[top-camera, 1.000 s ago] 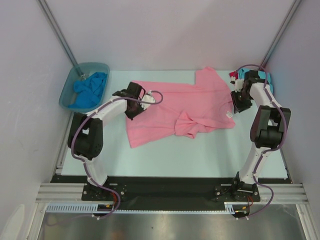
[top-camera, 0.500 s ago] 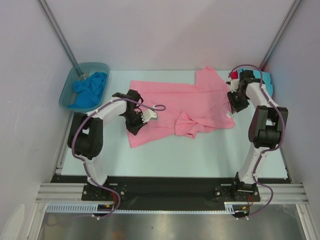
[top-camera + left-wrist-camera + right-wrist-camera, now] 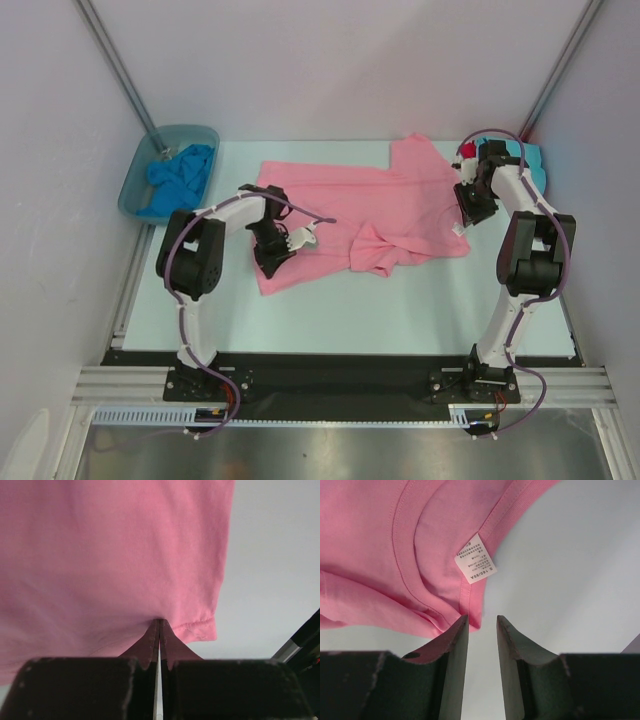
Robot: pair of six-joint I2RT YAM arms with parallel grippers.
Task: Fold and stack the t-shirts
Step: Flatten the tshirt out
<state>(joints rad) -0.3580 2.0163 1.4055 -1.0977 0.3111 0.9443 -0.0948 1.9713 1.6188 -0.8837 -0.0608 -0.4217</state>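
**Left arm has moved in to the pink hem; right side parked at the collar**

Nearest to me, the left fingers [image 3: 159, 630] are pressed fully together with a pinch of the pink tee [image 3: 380, 205] caught between their tips, right at the hemmed edge. A second ago they sat further off, near the tee's 10 o'clock corner. Since then they have swung in towards me and towards the middle, and they now sit over the cloth on its 9 o'clock side. The left elbow has pulled in too. That far-left corner of the tee, covered by the arm before, now shows flat on the bench [image 3: 400, 300].

The tee itself lies spread across the middle of the bench, with a rumpled fold near its centre that looks the same as before.

Further out, at the tee's 3 o'clock edge, the right fingers [image 3: 470, 212] stand partly apart over the collar, just beside the white label [image 3: 475, 558]. The cloth's edge lies under the gap, and I see nothing clamped. They eased slightly to the left early in that second and have held since.

At the bench's 2 o'clock corner, the red tee [image 3: 465, 150] and the turquoise tee [image 3: 538, 165] peek out behind the right arm. At 10 o'clock, the blue tee [image 3: 180, 180] lies bunched in the tub [image 3: 135, 185], unmoved.
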